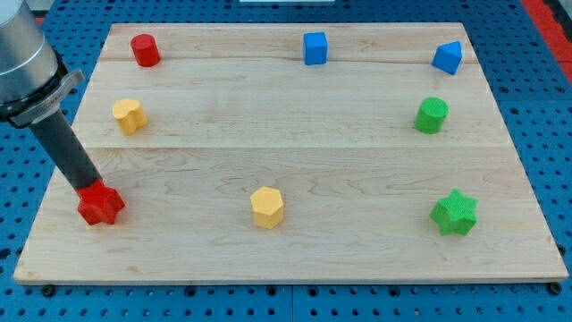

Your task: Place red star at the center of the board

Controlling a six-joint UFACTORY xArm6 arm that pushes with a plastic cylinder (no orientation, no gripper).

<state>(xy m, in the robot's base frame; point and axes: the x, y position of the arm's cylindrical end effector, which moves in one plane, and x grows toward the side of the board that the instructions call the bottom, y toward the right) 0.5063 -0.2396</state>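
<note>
Where my tip (87, 188) touches it, red star (100, 205) lies flat.

One raised view from the board's (295, 152) near edge, angled down, whole board framed.

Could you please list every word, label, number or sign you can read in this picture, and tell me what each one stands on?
None: no readable text shows on the wooden board, the red star, the other coloured blocks, my rod or my tip, which is touching the red star's upper left.
</note>
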